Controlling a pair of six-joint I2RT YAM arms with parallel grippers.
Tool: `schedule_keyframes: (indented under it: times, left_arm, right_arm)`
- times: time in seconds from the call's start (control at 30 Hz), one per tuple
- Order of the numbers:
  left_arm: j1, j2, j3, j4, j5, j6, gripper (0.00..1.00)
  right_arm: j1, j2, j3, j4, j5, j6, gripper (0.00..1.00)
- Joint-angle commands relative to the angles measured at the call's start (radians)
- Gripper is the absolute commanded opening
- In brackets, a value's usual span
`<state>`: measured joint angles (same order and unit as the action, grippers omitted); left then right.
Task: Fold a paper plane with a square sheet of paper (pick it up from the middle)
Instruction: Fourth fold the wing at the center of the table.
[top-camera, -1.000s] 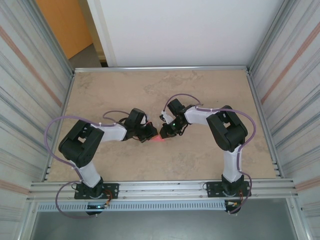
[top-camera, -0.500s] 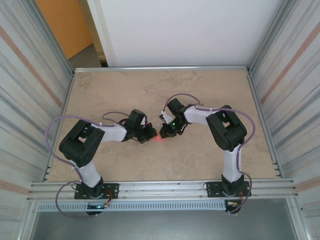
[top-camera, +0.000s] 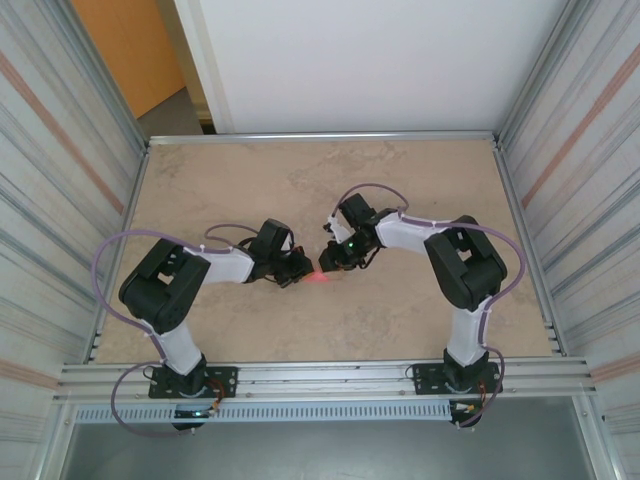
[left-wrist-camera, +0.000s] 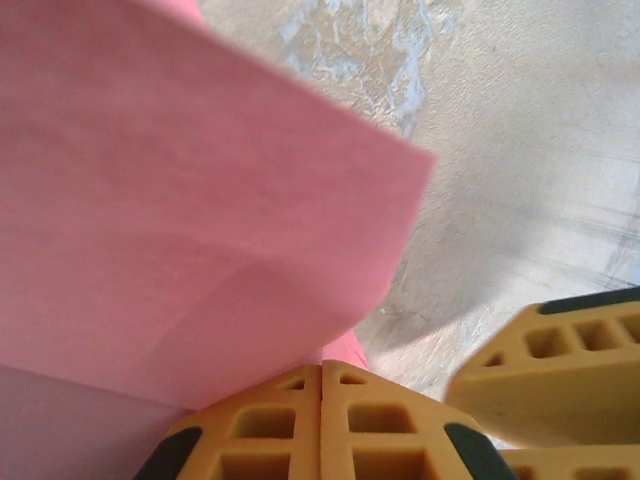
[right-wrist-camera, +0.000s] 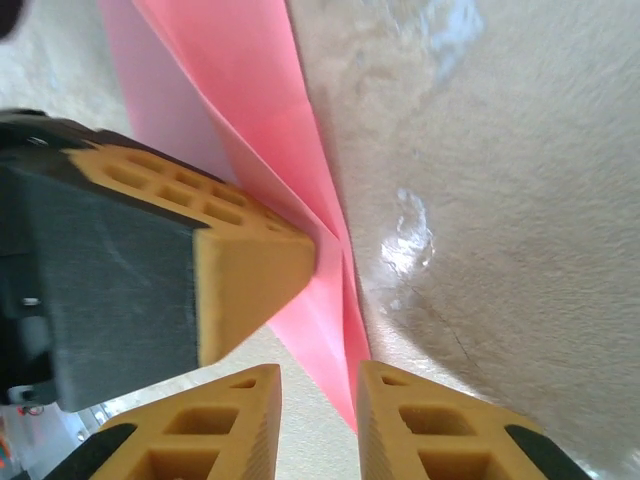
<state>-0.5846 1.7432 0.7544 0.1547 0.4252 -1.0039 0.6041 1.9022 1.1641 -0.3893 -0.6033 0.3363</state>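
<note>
We see the left gripper (left-wrist-camera: 320, 378) clamped tight on the folded pink sheet of paper (left-wrist-camera: 180, 220), low over the middle of the table (top-camera: 400, 180); the right gripper (right-wrist-camera: 318, 390) straddles its thin edge, fingers seemingly parted

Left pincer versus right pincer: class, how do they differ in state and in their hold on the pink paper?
The left pincer is shut, its fingers pressed together; the right pincer is open, with a gap between its fingers. The left pincer clamps the pink paper, which spreads broadly from its tips; the right pincer merely straddles a narrow folded point of it. Both have yellow fingers and meet at the same sheet.
</note>
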Motion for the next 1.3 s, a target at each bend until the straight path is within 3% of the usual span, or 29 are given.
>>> schedule_keyframes:
  times: [0.0,0.23,0.87,1.27]
  left_arm:
    - [-0.004,0.028,-0.014,-0.052,-0.031,-0.006,0.07]
    - [-0.004,0.025,-0.017,-0.063,-0.033,-0.004,0.07]
    - [-0.004,0.027,-0.007,-0.068,-0.023,0.0,0.06]
    - [-0.003,0.036,0.002,-0.103,-0.032,-0.006,0.07]
  right_arm:
    - [0.024,-0.007,0.023,-0.022,-0.025,0.012,0.17]
    - [0.042,0.049,0.03,0.0,-0.041,0.033,0.09]
    - [0.011,0.111,0.074,-0.01,-0.093,0.079,0.08]
    - [0.006,0.143,0.051,-0.1,-0.072,0.029,0.08]
